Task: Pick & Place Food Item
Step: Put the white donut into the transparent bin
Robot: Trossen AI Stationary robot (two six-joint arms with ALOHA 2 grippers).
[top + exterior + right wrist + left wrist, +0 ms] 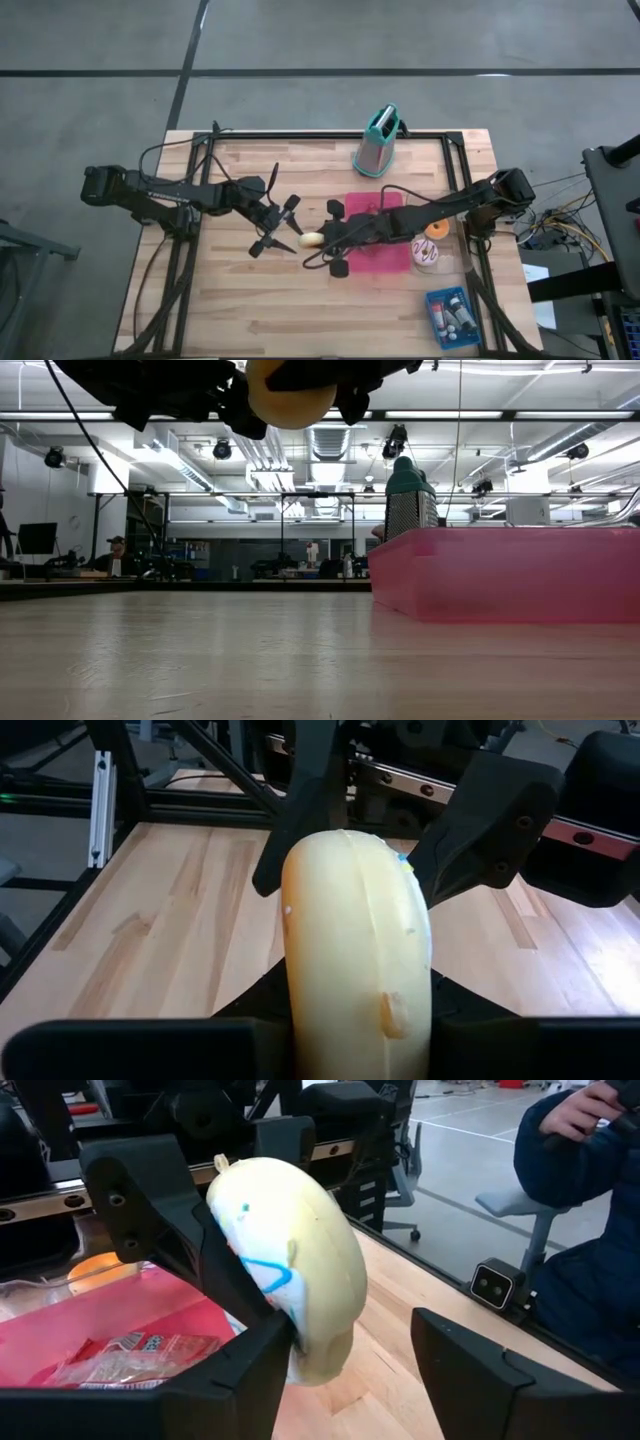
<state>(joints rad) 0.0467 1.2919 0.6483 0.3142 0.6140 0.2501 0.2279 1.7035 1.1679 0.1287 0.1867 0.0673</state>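
A pale yellow doughnut [310,239] with a blue mark hangs above the middle of the table, just left of a pink tray [392,262]. My right gripper [360,1042] comes from the table's right and is shut on it. My left gripper [350,1355] comes from the table's left and stands open, one finger on each side of the doughnut's [300,1250] free edge. The low view shows the doughnut [290,395] high above the tabletop. My right gripper pinches the doughnut's right-hand edge [352,1018] between its two fingers. It comes from the table's right, nearly level and slanting a little down. The doughnut lies along the fingers, juts toward the left arm and hangs clear of the table. My left gripper has one finger [250,1370] close against the doughnut's lower side [312,1365]; I cannot tell whether they touch. The other finger [480,1370] stands well apart.
The pink tray holds clear snack packets [130,1355]. A teal-topped grater [378,140] stands at the far edge. Round food items [430,243] and a blue box [450,315] lie at the right. A person in dark blue [590,1230] sits beyond the table.
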